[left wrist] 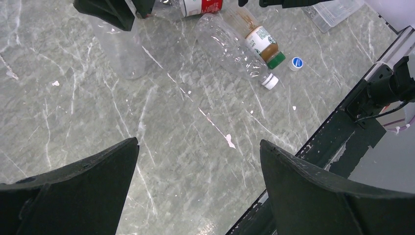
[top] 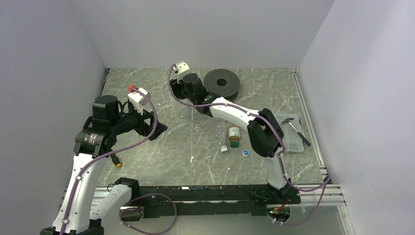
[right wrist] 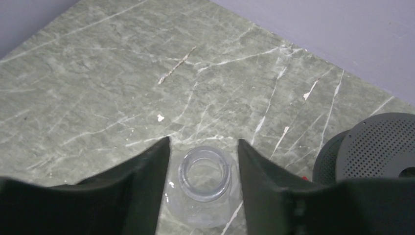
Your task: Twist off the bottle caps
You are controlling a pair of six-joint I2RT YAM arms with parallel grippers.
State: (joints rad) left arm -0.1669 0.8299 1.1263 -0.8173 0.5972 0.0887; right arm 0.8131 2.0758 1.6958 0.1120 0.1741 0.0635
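Observation:
An uncapped clear bottle (right wrist: 204, 208) stands upright at the back of the table, its open neck between my right gripper's (right wrist: 203, 142) fingers. A thin gap shows on each side of the neck, so the jaws are open around it. In the left wrist view the same bottle (left wrist: 120, 49) stands under those fingers (left wrist: 105, 10). Beside it lie a second clear bottle (left wrist: 230, 49) with a white cap (left wrist: 269, 81), an amber bottle (left wrist: 259, 39) with a green cap (left wrist: 276, 60), and a red-labelled bottle (left wrist: 200, 6), cut off at the frame's top. My left gripper (left wrist: 198, 141) hangs wide open over bare table.
A loose blue-and-white cap (left wrist: 296, 62) lies near the amber bottle (top: 234, 134). A clear plastic box (top: 288, 132) with a hammer (top: 296, 128) on it sits at the right. A black perforated disc (top: 222, 84) stands at the back, close to the right gripper (top: 188, 89).

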